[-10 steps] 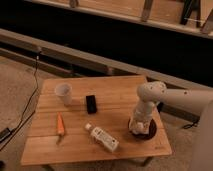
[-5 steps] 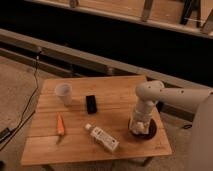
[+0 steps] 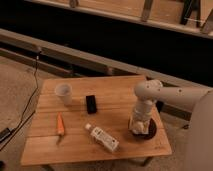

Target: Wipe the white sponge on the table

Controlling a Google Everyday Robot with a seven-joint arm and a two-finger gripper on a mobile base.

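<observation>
The light-brown plank-topped table [image 3: 115,107] fills the middle of the camera view. My gripper [image 3: 139,125] points straight down at the table's right side, over a dark round dish [image 3: 149,133]. The white arm [image 3: 150,95] comes in from the right. I cannot pick out the white sponge. It may be hidden under the gripper, where a pale patch shows at the tip, but I cannot tell it apart from the gripper itself.
A white paper cup [image 3: 63,93] stands at the back left. A small black block [image 3: 91,104] lies near the centre. An orange carrot [image 3: 60,125] lies front left and a white labelled bottle [image 3: 102,138] lies front centre. A dark bench runs behind.
The arm's elbow has shifted very slightly to the left. The gripper stays over the dark dish and the other things have not moved.
</observation>
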